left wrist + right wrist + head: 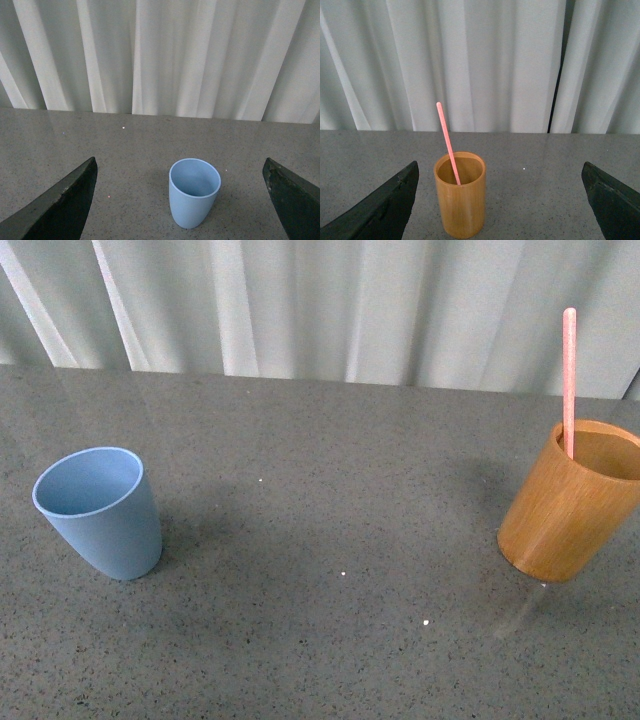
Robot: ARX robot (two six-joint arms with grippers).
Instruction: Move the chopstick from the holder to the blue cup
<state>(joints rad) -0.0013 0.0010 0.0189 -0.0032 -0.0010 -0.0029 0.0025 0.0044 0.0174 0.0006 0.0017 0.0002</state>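
Here, nearest our wrist cameras, the left fingers (62, 202) stand wide apart, gripping nothing and touching nothing. The right fingers (382, 205) are spread just as wide, also clear of everything. Past the left pair, we see the blue cup (194, 192) upright on the grey speckled table (320, 590), its mouth open to us. Past the right pair stands the holder (460, 200), also upright. The chopstick (447, 142) rests inside it, leaning on the rim, with most of its length rising above the top. From the front, we find the cup at the left and the holder at the right, well apart. White curtains (300, 300) hang behind the table's far edge.
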